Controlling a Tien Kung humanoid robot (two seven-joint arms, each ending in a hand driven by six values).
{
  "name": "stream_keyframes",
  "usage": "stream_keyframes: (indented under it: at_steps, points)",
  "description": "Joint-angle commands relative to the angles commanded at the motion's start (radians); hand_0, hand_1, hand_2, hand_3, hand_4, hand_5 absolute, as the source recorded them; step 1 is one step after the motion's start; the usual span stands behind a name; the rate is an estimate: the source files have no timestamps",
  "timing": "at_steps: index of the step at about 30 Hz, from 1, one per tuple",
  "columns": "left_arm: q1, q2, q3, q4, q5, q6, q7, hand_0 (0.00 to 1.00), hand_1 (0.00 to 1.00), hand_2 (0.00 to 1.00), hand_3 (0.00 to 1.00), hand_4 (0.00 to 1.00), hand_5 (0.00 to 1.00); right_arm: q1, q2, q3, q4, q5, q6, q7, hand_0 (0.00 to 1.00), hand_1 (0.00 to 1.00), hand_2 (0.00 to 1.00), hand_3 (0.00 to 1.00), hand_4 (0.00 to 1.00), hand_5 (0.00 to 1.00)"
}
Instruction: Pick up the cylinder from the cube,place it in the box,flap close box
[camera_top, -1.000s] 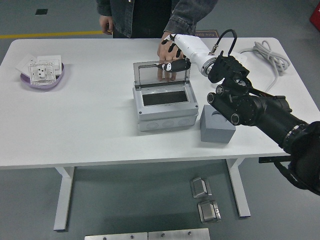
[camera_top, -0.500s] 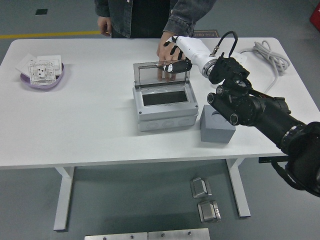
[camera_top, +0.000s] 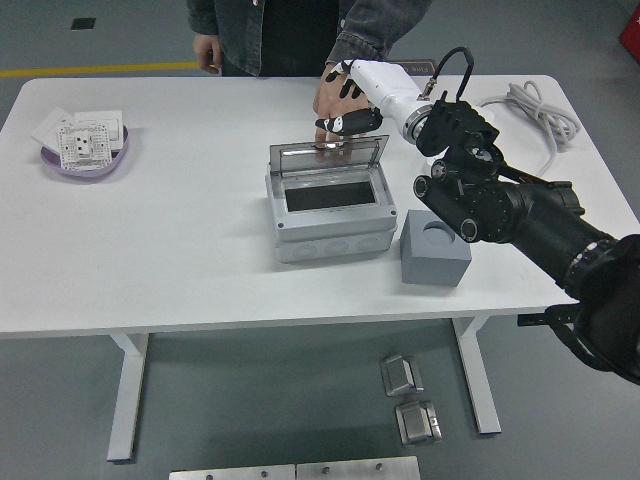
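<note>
On the white surface (camera_top: 180, 240) sits the grey plastic box (camera_top: 331, 212), its clear hinged flap (camera_top: 329, 156) raised. The grey cube (camera_top: 435, 249) stands just right. The right hand (camera_top: 352, 112), fingers curled, is just above the flap's top edge; cylinder unseen.

One head view looks forward and down from high up, table (camera_top: 180, 250) edge near at 6 o'clock.

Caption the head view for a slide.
Right robot hand at the clear hinged lid of the grey plastic box; person's hand behind.
</note>
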Motion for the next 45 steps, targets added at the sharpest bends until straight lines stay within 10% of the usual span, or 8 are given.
stream_keyframes:
  at_steps: [13, 45]
  points:
    - [0.001, -0.007, -0.007, 0.000, 0.006, -0.001, -0.001, 0.680, 0.660, 0.561, 0.590, 0.498, 0.018, -0.026, -0.011, -0.012, 0.041, 0.006, -0.007, -0.014, 0.529, 0.472, 0.610, 0.747, 0.914, 0.508]
    - [0.011, -0.025, 0.007, 0.000, -0.029, 0.004, -0.005, 0.678, 0.658, 0.559, 0.588, 0.494, 0.029, -0.228, -0.187, -0.022, 0.495, -0.052, -0.014, -0.142, 0.524, 0.474, 0.621, 0.757, 0.910, 0.525]
